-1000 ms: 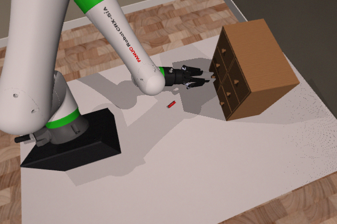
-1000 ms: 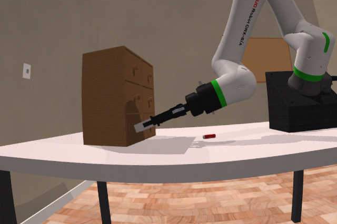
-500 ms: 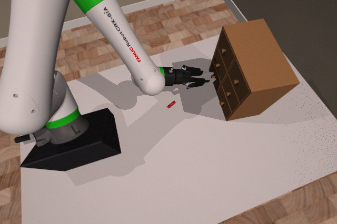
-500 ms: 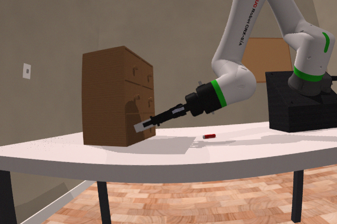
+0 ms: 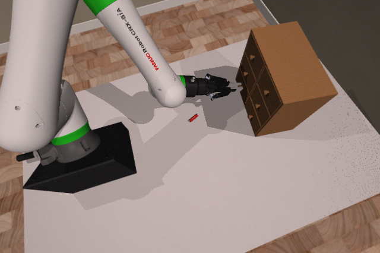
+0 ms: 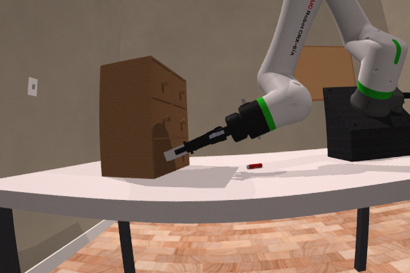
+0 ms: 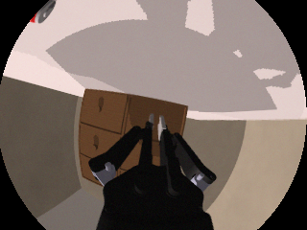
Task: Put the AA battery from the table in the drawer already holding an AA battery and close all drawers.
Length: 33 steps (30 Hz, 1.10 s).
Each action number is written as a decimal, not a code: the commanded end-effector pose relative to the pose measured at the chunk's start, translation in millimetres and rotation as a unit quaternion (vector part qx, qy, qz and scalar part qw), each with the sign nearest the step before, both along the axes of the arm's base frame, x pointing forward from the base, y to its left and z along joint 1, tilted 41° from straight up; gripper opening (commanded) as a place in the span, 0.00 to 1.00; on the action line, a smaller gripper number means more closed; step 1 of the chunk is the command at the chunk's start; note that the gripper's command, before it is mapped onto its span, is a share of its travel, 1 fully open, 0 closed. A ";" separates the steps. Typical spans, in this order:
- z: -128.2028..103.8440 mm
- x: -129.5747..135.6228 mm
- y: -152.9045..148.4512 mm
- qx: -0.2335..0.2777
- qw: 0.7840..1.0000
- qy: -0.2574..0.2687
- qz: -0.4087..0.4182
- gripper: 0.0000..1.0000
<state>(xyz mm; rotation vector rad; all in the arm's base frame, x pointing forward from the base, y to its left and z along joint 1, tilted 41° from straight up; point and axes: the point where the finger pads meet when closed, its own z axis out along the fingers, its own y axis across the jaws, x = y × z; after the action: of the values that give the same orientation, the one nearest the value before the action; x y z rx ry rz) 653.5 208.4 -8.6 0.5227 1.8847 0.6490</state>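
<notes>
The arm's base (image 5: 122,127) is sitting well behind the gripper (image 5: 234,85). The battery (image 5: 193,117) is lying on the table (image 5: 214,198), behind the fingertips and off to one side, near the wrist but not touching it. Nothing is holding it.

The gripper is slanting downward at the chest (image 5: 291,63), low down. Its fingers are standing nearly shut, with only a narrow gap between them. The tips are sitting at the knob (image 5: 239,84) of a bottom-row drawer (image 5: 244,92), the one in the column farther from the battery. By my reading they are pinching that knob, though the wrist view is too coarse to show the contact itself.

Just ahead of the tool, all six drawer fronts are lying flush with the chest's face, so nothing inside is showing. I cannot tell which drawer is holding the matching battery.

The task is looking barely begun. No drawer is open, the battery is not picked up, and the chest is standing upright. What is left, as I judge it:
- pulling this drawer out less than halfway and looking inside
- trying other drawers if it is the wrong one
- dropping the battery in
- pushing every drawer shut
</notes>
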 end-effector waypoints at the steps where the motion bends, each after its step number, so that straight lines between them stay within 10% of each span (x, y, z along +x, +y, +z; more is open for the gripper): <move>1: 0.1 0.2 -0.2 0.000 1.000 0.000 0.000 0.08; 33: 0.4 -4.8 -0.1 0.000 1.000 0.000 0.000 0.08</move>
<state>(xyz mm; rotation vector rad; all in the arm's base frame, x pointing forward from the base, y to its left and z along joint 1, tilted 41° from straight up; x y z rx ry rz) 650.0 208.5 -8.3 0.5227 1.8847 0.6490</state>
